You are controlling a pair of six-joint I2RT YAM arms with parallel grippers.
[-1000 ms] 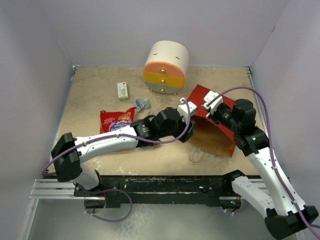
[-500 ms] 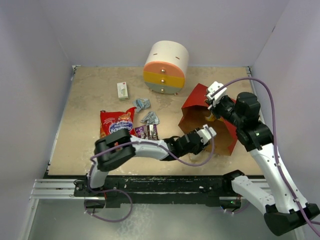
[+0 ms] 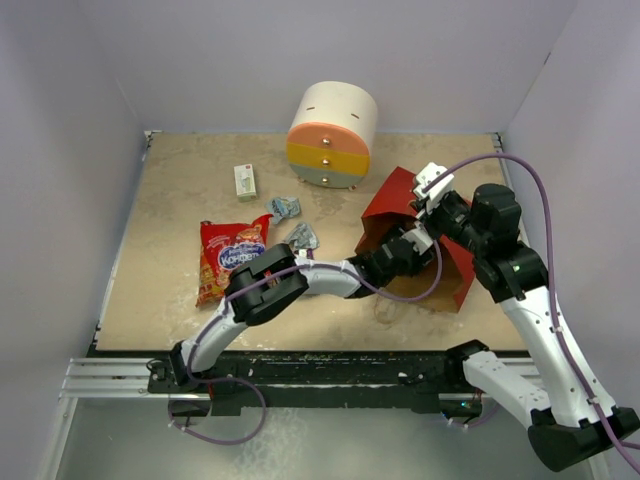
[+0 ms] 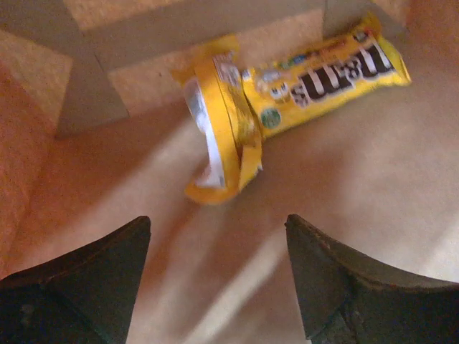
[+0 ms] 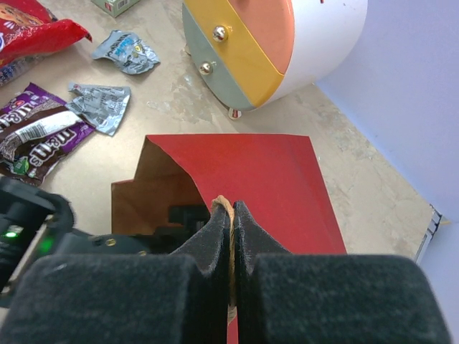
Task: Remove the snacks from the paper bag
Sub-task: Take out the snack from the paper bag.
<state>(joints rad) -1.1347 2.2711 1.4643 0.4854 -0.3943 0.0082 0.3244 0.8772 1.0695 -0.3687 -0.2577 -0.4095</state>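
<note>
Yellow crinkly wrappers [image 4: 323,79]; smooth kraft bag [image 4: 358,201]

Left wrist view is blurry: left gripper [image 4: 215,233] fingers cut by bottom edge, folded yellow wrapper [image 4: 219,140] print unreadable. Top view: its tips are hidden inside paper bag [image 3: 392,196]. Right wrist view: chip bag [image 5: 29,32] and small box [image 5: 116,6] cut by frame edge, handle [image 5: 223,203] mostly hidden between right gripper [image 5: 231,213] pads
</note>
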